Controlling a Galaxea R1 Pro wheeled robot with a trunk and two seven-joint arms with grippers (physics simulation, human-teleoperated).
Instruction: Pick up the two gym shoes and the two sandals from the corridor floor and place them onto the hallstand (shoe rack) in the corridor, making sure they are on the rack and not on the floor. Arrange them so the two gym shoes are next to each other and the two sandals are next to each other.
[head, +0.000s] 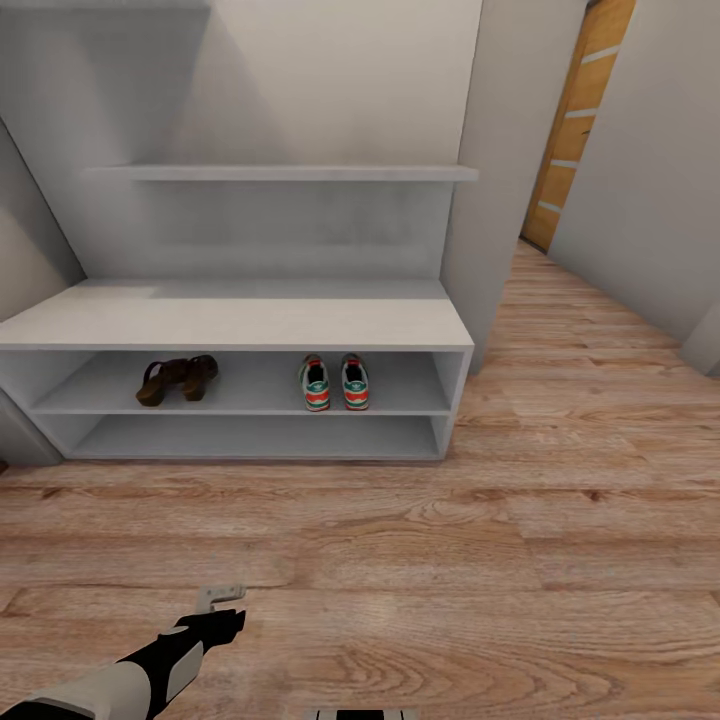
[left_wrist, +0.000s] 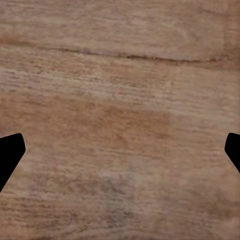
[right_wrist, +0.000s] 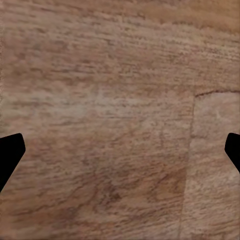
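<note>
Across the middle of the head view stands the hallstand (head: 240, 320), a low white unit with a flat bench top, two open shelf levels and a higher wall shelf (head: 290, 173) above it. On its upper open shelf, toward the left, the two sandals (head: 177, 379) sit close together, dark brown and angled slightly. Further right on that same shelf the two gym shoes (head: 334, 383) stand side by side, their red-orange heels facing me, well apart from the sandals. The lower shelf level shows only its grey board. Below the unit the corridor floor (head: 480, 560) spreads over the lower half of the frame in light-brown planks. At the lower left of the head view my left arm (head: 120, 680) reaches in, and my left gripper (head: 222, 594) hangs over the planks. My left wrist view shows my dark fingertips (left_wrist: 10, 155) at either edge, jaws wide apart, with floor grain between them. My right wrist view shows my right gripper (right_wrist: 120, 152) the same way, fingertips (right_wrist: 10, 155) spread, holding nothing, over a plank seam. An orange-brown door (head: 580, 120) stands at the upper right.
</note>
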